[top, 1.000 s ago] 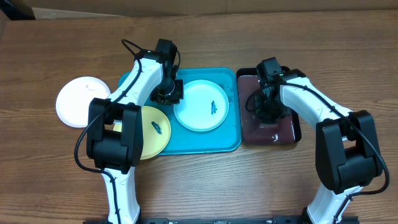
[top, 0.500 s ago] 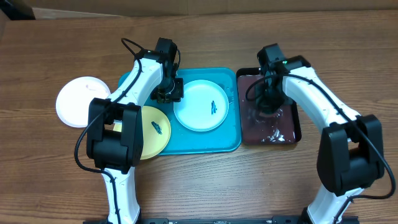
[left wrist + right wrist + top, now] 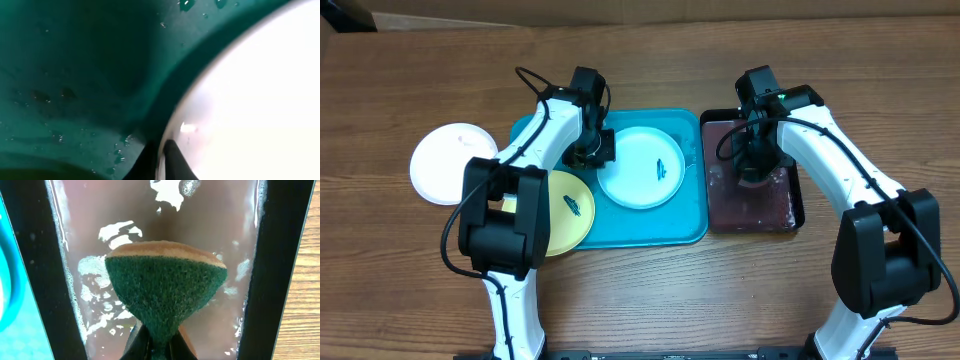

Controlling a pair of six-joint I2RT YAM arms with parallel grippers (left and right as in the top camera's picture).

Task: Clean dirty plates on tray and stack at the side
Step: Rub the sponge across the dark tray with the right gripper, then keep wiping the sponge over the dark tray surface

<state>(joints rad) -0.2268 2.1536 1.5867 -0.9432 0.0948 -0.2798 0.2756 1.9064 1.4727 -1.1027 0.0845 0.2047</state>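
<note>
Overhead, counter: the wooden counter (image 3: 820, 290) carried a large turquoise rectangular plastic tray (image 3: 650, 228) in the middle, with a smaller black rectangular tray (image 3: 798, 205) just beside it on the right.

Overhead, plates: a pale blue round plastic plate (image 3: 642, 168) lay in the far half of the turquoise tray with a small dark smear near its centre. A yellow-green round plastic plate (image 3: 565, 210), also smeared, sat at the tray's near-left corner, partly under the left arm. A white round plastic plate (image 3: 450, 165) lay on the bare counter, left of the tray and apart from it.

Overhead, arms: the left pincer (image 3: 595, 150) was down at the left edge of the pale blue plate. The right pincer (image 3: 752, 170) was over the far half of the black tray.

Left wrist, pincer: the left pincer (image 3: 161, 160) was all but closed, its two dark tips nipped on the rim of the pale blue plate (image 3: 260, 100). The wet turquoise tray floor (image 3: 75, 75) showed beneath.

Right wrist, pincer: the right pincer (image 3: 159, 341) was squeezed tight on the narrow end of a green-and-tan sponge (image 3: 165, 295), which fanned out beyond the tips.

Right wrist, surroundings: the sponge was over the brown liquid (image 3: 200, 210) in the black tray (image 3: 30, 255); I could not tell whether it touched the liquid. A sliver of the turquoise tray (image 3: 9, 280) showed on the left and the counter (image 3: 306, 280) on the right.
</note>
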